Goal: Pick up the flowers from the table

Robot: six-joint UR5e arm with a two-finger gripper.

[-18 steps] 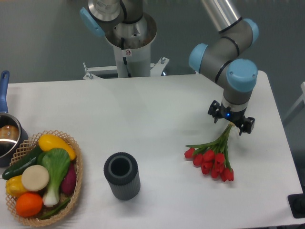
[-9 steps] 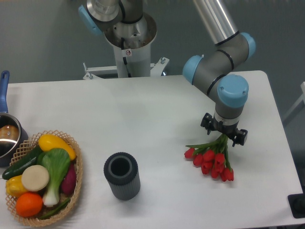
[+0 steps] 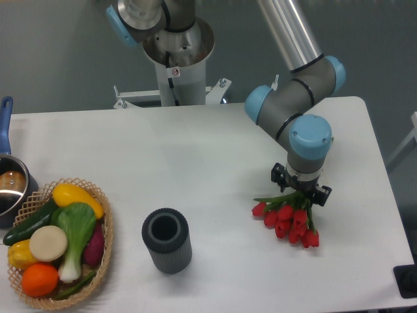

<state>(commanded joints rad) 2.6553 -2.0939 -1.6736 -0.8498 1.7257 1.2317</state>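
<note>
Camera view from above and in front gives us the white table [image 3: 195,163] almost whole, with its near edge cut off by the bottom of the frame and its right edge running down past a rounded far right corner. We see the flowers [image 3: 288,218] lying flat on the table toward the right edge, red heads pointing at the near edge and green stems pointing back toward the far edge. Our gripper [image 3: 301,193] sits low over the stem end, its two dark fingers spread to either side of the stems, one on the left and one on the right; we cannot tell from this view whether they press on the stems or only straddle them. Between the flowers and the right edge we see a strip of bare white surface, and a narrower bare stretch lies between the flowers and the dark ribbed cylinder [image 3: 167,240], which stands upright near the middle of the near edge with its open mouth up. Along the left edge a wicker basket [image 3: 103,225] holds vegetables and fruit, and a pot [image 3: 12,189] with a blue handle sits just behind it, partly out of frame. The robot's base column [image 3: 177,62] rises beyond the far edge, and the arm comes down from the top of the frame.
</note>
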